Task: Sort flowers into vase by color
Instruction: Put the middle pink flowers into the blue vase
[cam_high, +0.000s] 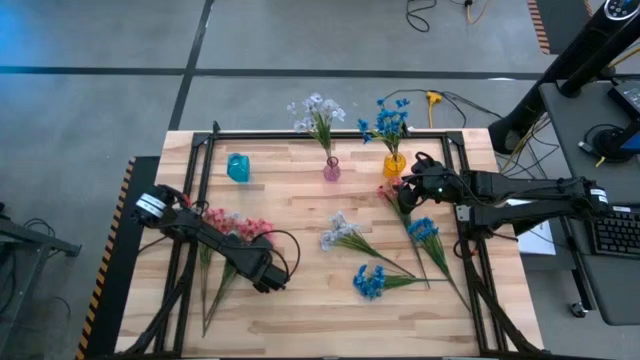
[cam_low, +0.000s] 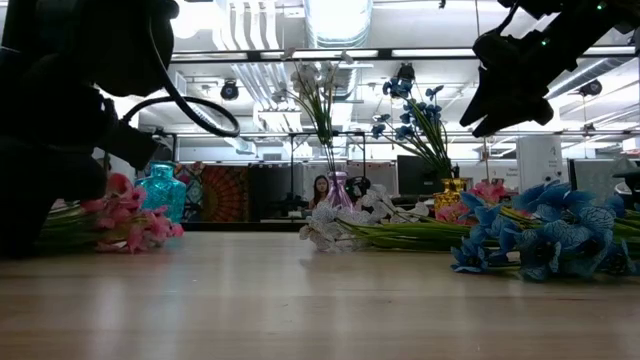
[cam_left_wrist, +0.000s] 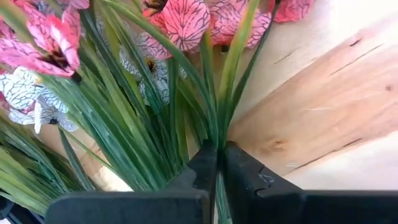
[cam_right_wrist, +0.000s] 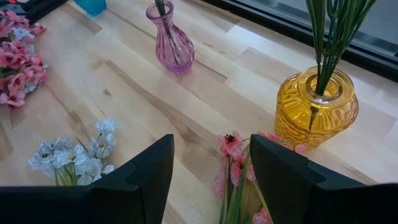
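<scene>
Nearest item: loose blue-blossomed spray on thin green stem (cam_low: 540, 240), lying flat at table's front, right of centre; second blue spray (cam_high: 422, 230) lying just behind it.
Left gripper (cam_left_wrist: 216, 163): low over left front of pale wooden slatted table (cam_high: 300, 310), fingers pressed together on thin green stems of pink-blossomed spray (cam_high: 232, 225); blossoms spread flat toward table's left, just beyond fingertips.
Right gripper (cam_right_wrist: 211, 171): raised above table's right side, jaws standing apart, nothing between them; small pink spray (cam_right_wrist: 231, 163) lying beneath, just beside amber glass vase (cam_right_wrist: 317, 107).
Vases: amber vase holding blue flowers (cam_high: 388, 122); slender pink glass vase (cam_high: 331, 169) holding pale lavender-white flowers (cam_high: 317, 112); teal glass vase (cam_high: 238, 167) at back left, apparently empty.
Other loose stock: pale lavender-white spray (cam_high: 340, 232) at table's centre.
Step in hand (judged): securing pink spray for lifting.
Advice: confirm all stems caught, not leaves alone; raise straight, slowly, keeping blossoms clear of neighbouring foliage; tip stems downward before approaching narrow vase mouth.
Risk: thin stems slipping sideways from pinch.
</scene>
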